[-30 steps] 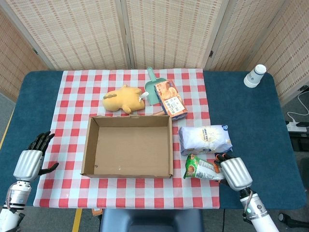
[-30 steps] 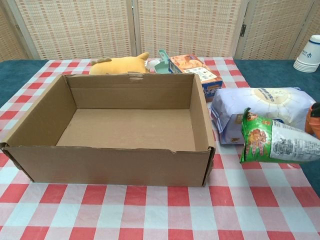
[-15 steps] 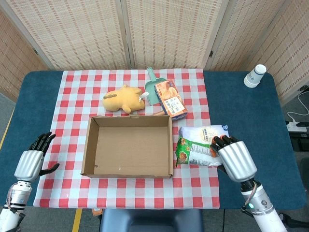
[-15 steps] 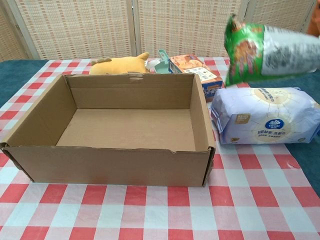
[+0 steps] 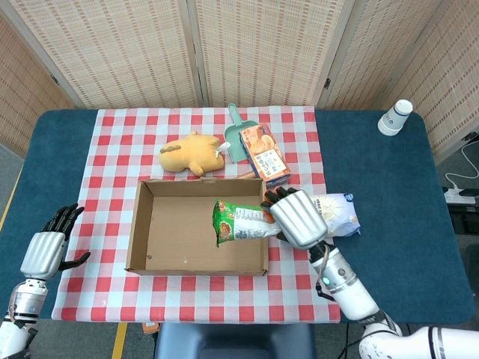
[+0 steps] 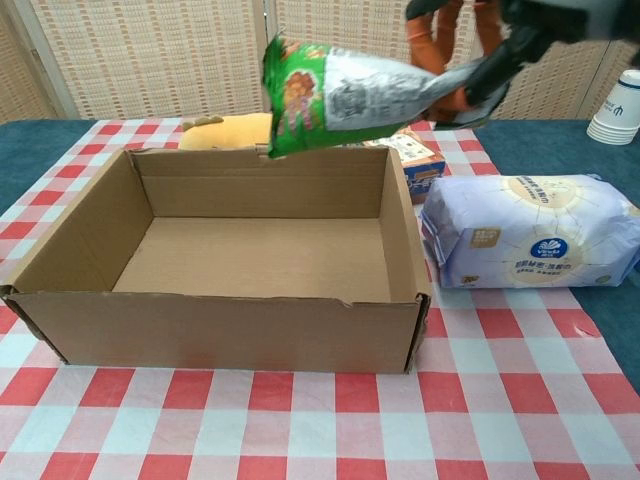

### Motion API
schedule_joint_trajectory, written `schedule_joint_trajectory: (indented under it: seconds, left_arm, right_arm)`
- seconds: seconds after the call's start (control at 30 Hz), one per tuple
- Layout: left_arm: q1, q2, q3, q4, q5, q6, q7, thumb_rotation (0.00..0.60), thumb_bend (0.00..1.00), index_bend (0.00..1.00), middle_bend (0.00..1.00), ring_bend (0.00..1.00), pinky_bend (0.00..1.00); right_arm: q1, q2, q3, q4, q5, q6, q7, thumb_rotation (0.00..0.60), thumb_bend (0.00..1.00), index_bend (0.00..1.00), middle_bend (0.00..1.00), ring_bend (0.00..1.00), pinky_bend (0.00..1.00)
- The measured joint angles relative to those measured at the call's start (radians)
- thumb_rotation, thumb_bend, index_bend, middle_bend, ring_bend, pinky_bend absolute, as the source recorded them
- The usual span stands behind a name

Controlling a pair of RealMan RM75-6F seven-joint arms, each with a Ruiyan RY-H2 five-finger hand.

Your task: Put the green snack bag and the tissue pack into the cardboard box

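- Head view: the green snack bag (image 5: 238, 222) is gripped at its silver end by the right hand (image 5: 298, 217), with the fingers wrapped over that end; the printed green end is held out over the right part of the cardboard box (image 5: 142, 224), above the box's floor and not touching it
- Head view: the tissue pack (image 5: 338, 213) is seen lying on the checked cloth just right of the box, partly hidden behind the right hand, and has not been picked up
- Head view: the left hand (image 5: 46, 250) is held above the blue table (image 5: 389, 187) well to the left of the box, fingers apart and holding nothing (no part in this step is asked of it)
- Chest view: the bag (image 6: 345, 95) is seen high above the box's rim (image 6: 215, 305) and tilted, green end lowest; the right hand (image 6: 480, 45) is only partly in frame at the top
- Chest view: the bag is best carried a little further toward the middle of the box and lowered below the rim before release, so that it cannot be caught on the right wall or slide out
- Chest view: enough floor should be left free beside it, since the tissue pack (image 6: 530, 240) is the bulkier item and must be fitted in afterwards
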Motion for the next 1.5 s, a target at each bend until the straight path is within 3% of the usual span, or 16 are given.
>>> schedule_joint_trajectory:
  seconds: [0.2,0.57,0.67,0.73,0.8,0.83,0.93,1.27,1.5]
  left_arm:
    - [0.001,0.007,-0.003,0.001,-0.006,-0.003,-0.022,0.600,0.19,0.08,0.01,0.00,0.21]
    - [-0.002,0.009,-0.007,0.012,-0.012,-0.013,-0.044,0.600,0.19,0.08,0.01,0.00,0.21]
    - [-0.004,0.010,-0.009,0.015,-0.016,-0.017,-0.050,0.600,0.19,0.08,0.01,0.00,0.21]
    - [-0.004,0.010,-0.009,0.016,-0.017,-0.018,-0.055,0.600,0.19,0.09,0.01,0.00,0.21]
    - [-0.004,0.011,-0.009,0.017,-0.017,-0.018,-0.059,0.600,0.19,0.09,0.01,0.00,0.21]
    - [-0.003,0.011,-0.010,0.017,-0.017,-0.018,-0.060,0.600,0.19,0.09,0.01,0.00,0.21]
    - [-0.003,0.010,-0.008,0.018,-0.016,-0.018,-0.058,0.600,0.19,0.09,0.01,0.00,0.21]
    - [-0.007,0.006,-0.009,0.021,-0.020,-0.026,-0.047,0.600,0.19,0.09,0.01,0.00,0.21]
    - [-0.009,0.000,-0.005,0.023,-0.018,-0.029,-0.038,0.600,0.19,0.09,0.01,0.00,0.21]
  right_arm:
    - [0.108,-0.152,0.021,0.160,0.063,-0.034,-0.009,0.600,0.37,0.70,0.46,0.44,0.63]
    - [0.249,-0.303,0.060,0.418,0.109,-0.087,0.073,0.600,0.36,0.69,0.46,0.44,0.63]
    - [0.271,-0.328,0.063,0.463,0.103,-0.099,0.123,0.600,0.16,0.57,0.45,0.37,0.56]
    - [0.279,-0.332,0.062,0.471,0.102,-0.116,0.163,0.600,0.02,0.40,0.34,0.19,0.31]
    - [0.284,-0.325,0.059,0.470,0.106,-0.145,0.204,0.600,0.00,0.20,0.18,0.04,0.07]
    - [0.287,-0.318,0.056,0.468,0.111,-0.160,0.215,0.600,0.00,0.11,0.11,0.00,0.02]
    - [0.295,-0.286,0.051,0.455,0.135,-0.193,0.229,0.600,0.00,0.00,0.02,0.00,0.00]
    - [0.272,-0.198,0.040,0.378,0.109,-0.115,0.232,0.600,0.00,0.00,0.02,0.00,0.00]
    - [0.211,-0.001,0.022,0.225,0.168,-0.064,0.120,0.600,0.00,0.05,0.02,0.00,0.00]
